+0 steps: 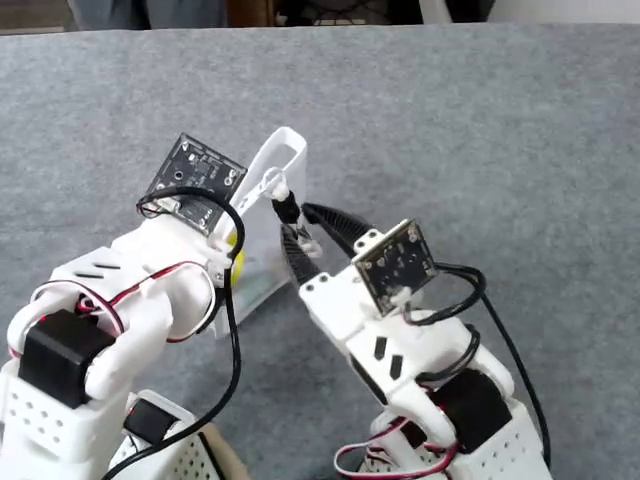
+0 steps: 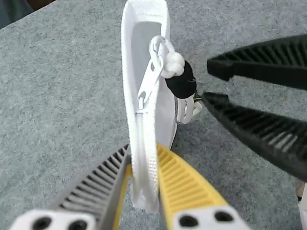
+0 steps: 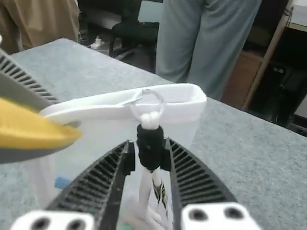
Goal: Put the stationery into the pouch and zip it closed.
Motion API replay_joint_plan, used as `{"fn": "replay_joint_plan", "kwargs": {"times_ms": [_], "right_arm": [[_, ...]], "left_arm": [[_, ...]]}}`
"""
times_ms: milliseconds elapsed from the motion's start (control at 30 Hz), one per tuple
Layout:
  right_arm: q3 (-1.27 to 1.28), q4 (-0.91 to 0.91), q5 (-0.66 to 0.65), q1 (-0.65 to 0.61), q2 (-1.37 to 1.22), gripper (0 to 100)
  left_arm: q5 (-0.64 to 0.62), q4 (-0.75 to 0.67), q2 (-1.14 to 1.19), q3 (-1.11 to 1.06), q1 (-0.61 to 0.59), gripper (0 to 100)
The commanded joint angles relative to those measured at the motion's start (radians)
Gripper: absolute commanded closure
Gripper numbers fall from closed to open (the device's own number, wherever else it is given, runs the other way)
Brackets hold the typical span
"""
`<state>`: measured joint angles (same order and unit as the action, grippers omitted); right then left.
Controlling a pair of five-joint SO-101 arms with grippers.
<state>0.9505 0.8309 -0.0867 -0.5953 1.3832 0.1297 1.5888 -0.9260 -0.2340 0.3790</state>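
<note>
Standing on edge on the grey table (image 1: 480, 120), the white pouch (image 1: 258, 250) is seen near the middle, between the two arms. Its zip is closed along the stretch nearest the left gripper (image 2: 144, 152) and left gaping at the far end. A white pull tab (image 2: 148, 81) is hung from the slider. A white cord (image 2: 187, 108) with a black bead (image 2: 180, 79) is tied to the tab through a thin ring (image 3: 148, 100).

A small blue shape (image 3: 62, 182) is seen through the pouch wall; what it is cannot be told.

The closed end of the zip band is pinched between the grey and yellow fingers of the left gripper, which is clamped on the pouch. The right gripper (image 3: 147, 143) is held at the bead, with its black fingers parted. In the right wrist view one fingertip is seen on either side of the bead. In the left wrist view the tips are seen just beside the bead, with a sliver of table between.
</note>
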Motion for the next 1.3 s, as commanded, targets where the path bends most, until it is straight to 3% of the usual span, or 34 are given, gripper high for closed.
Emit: {"fn": "replay_joint_plan", "kwargs": {"times_ms": [0,900,1267], "right_arm": [[0.001,-0.037,0.005,0.023,-0.013,88.1],[0.021,-0.074,0.014,0.015,-0.088,85.8],[0.047,-0.086,0.006,-0.041,-0.088,85.8]], "left_arm": [[-0.008,0.006,-0.031,-0.004,0.005,97],[-0.009,0.006,-0.048,-0.061,0.013,97],[-0.006,0.009,-0.048,-0.053,0.045,97]]}}
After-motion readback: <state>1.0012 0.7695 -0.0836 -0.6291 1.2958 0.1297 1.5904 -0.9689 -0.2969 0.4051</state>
